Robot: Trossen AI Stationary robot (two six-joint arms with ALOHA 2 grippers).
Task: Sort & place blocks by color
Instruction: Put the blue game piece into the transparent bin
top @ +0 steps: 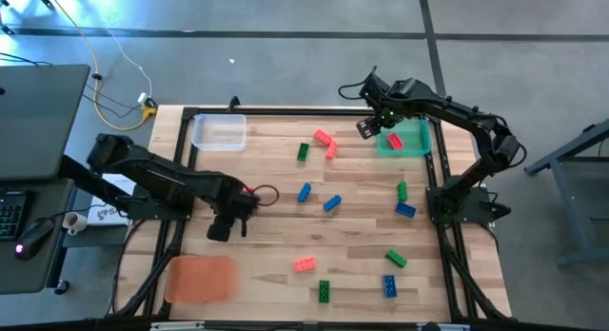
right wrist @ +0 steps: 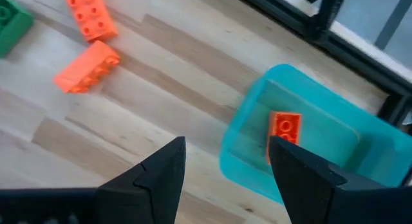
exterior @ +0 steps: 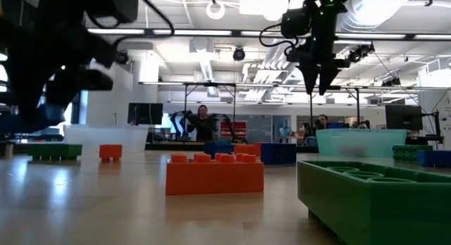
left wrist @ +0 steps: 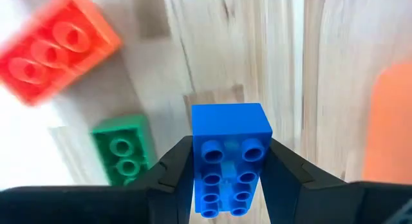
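The left gripper [left wrist: 225,179] is clamped on a blue block [left wrist: 228,156], its studs facing the wrist camera, one finger [left wrist: 174,169] pressed to each long side. In the high view this gripper [top: 226,223] hangs over the table's left half, with an orange tray [top: 200,277] near the front-left corner and a clear tray [top: 219,131] at the back-left corner. Under it the wrist view shows a blurred red-orange block [left wrist: 55,47] and a green block [left wrist: 122,150] on bare wood (which ones these are in the high view I cannot tell).

The right gripper [right wrist: 225,166] stands open and empty above the near rim of the teal-green tray [right wrist: 238,143], at the table's back-right corner. One red-orange block [right wrist: 285,130] lies inside that tray; two more [right wrist: 87,66] lie on the wood just beside it.

Loose blocks are scattered over the middle and right of the table [top: 266,169], several close to the front edge; in the left middle lies a red-orange block, partly hidden by the left gripper. No writing can be read. In the low view the left arm is a dark, cut-off blur, and a person [exterior: 203,122] stands far back.
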